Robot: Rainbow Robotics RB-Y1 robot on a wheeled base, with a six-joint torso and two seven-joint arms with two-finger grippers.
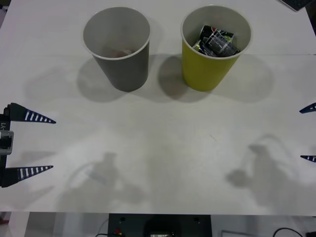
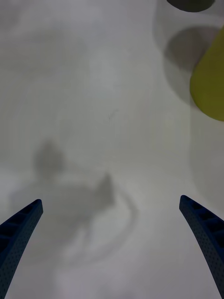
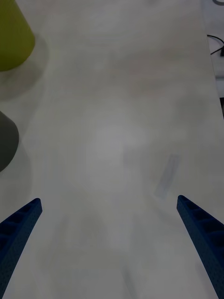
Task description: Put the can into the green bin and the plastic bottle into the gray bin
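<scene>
The gray bin point(image 1: 126, 69) stands upright at the back left of the white table, with a faint brownish shape at its bottom that I cannot identify as the plastic bottle. To its right stands the green bin point(image 1: 205, 69), and the black can point(image 1: 217, 40) with lime-green patches lies inside it. My left gripper point(image 1: 53, 144) hovers open and empty at the table's left edge. At the right edge my right gripper point(image 1: 300, 135) is open and empty too. The right wrist view shows the green bin point(image 2: 210, 79) and gray bin point(image 2: 189, 4) beyond the right gripper point(image 2: 111, 203). The left wrist view shows the green bin point(image 3: 14, 37) and gray bin point(image 3: 7, 140) beyond the left gripper point(image 3: 109, 202).
The table point(image 1: 158, 148) is wide and white, and its front edge runs along the bottom of the front view. A dark device point(image 1: 158, 227) sits below that edge. A cable point(image 3: 215, 42) lies past the table's front edge in the left wrist view.
</scene>
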